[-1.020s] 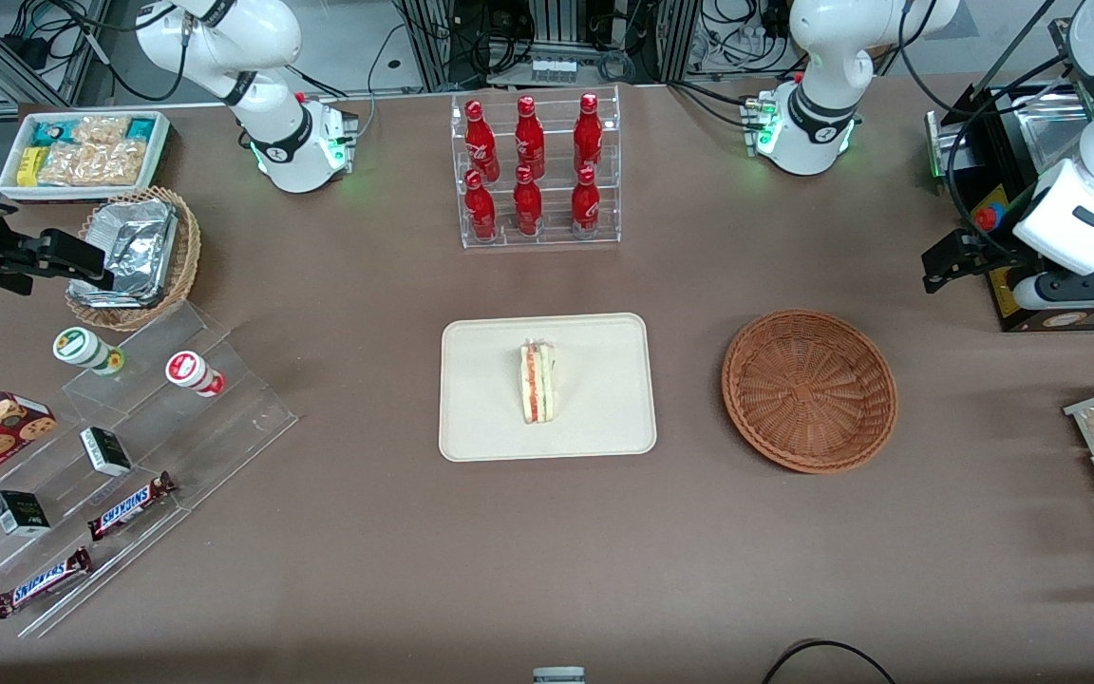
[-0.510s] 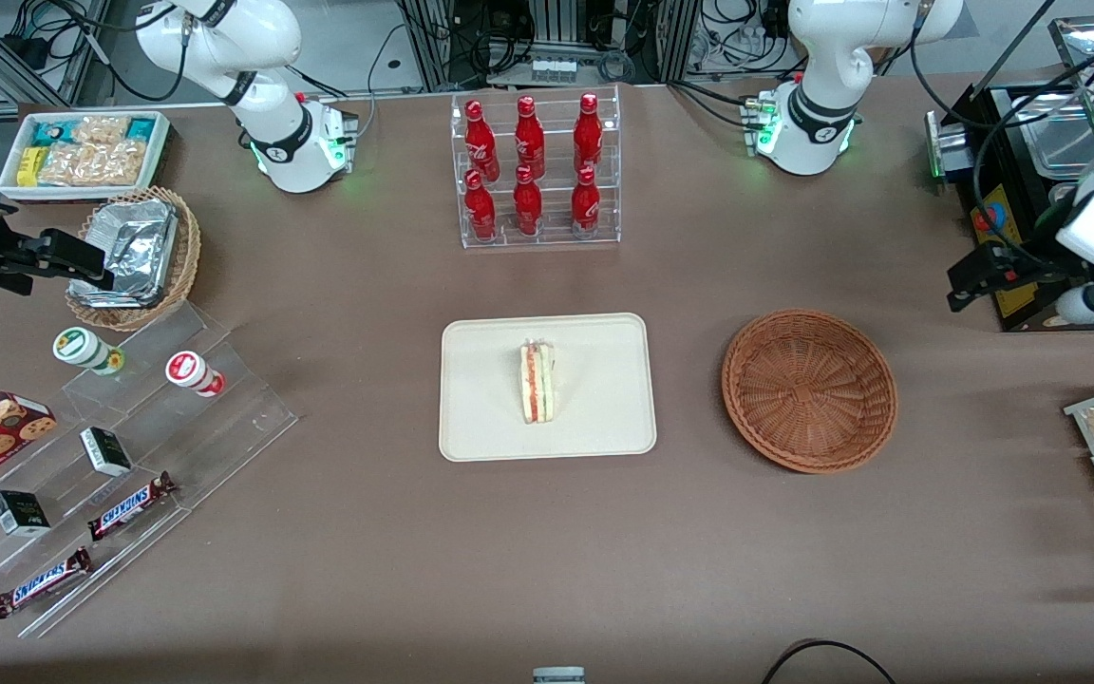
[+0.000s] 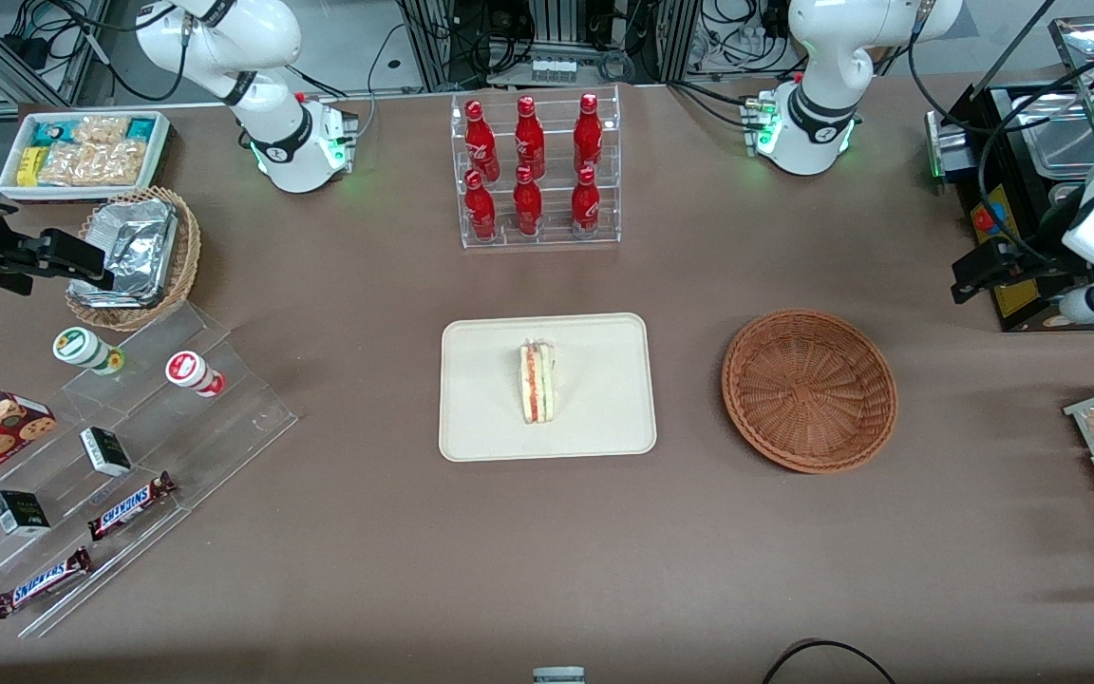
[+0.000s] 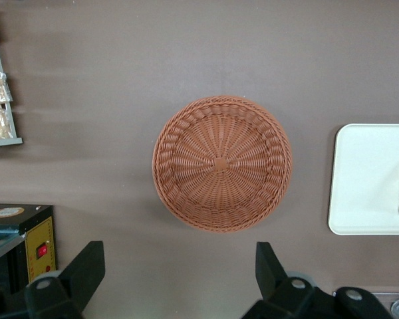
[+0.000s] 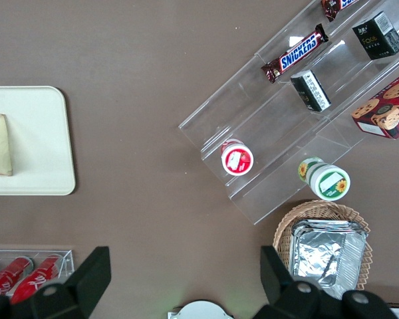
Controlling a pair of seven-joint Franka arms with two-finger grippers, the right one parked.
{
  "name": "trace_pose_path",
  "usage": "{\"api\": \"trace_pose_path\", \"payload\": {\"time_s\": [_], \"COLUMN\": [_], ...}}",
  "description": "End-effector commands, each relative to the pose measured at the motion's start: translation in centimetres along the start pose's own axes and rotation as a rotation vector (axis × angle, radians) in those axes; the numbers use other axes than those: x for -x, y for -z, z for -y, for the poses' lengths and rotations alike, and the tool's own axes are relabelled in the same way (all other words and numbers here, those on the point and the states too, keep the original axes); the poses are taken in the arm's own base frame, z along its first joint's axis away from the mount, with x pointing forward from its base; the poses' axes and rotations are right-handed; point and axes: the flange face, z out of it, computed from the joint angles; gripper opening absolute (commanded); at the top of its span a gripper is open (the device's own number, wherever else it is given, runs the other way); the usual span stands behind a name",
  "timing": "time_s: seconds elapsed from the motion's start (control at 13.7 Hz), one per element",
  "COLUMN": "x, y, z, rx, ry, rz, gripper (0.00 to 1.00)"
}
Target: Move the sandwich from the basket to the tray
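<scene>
We see the sandwich [image 3: 537, 383] lying on the tray [image 3: 480, 399]; the basket [image 3: 809, 389] beside it is empty. Our pincer [image 4: 176, 269] hangs wide open, holding nothing, above the basket; the job looks done.

brown table [image 3: 367, 570], tray [image 3: 490, 418], basket [image 3: 808, 389]

Even, bright overhead light — the brown table [image 3: 338, 532] shows no harsh glare. Soft, faint shadows spread around the basket [image 3: 809, 389]. Inside the foil-lined basket [image 3: 134, 256] the foil glints. The gripper [image 4: 176, 276], fingers parted, looks slightly soft-edged — everything else sharp.
</scene>
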Motion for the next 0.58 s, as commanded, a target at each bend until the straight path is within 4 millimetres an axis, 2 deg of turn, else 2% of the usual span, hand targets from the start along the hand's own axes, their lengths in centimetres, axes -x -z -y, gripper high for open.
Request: {"api": "trace_pose_path", "payload": {"time_s": [0.0, 0.22, 0.51], "x": [1.4, 1.0, 1.5], "y": [0.6, 0.2, 1.2], "z": [0.5, 0.2, 0.1], "rx": [-0.003, -0.003, -0.004], "ry": [-0.019, -0.055, -0.065], "rz": [0.011, 0.019, 0.02], "gripper": [1.0, 1.0, 1.0]}}
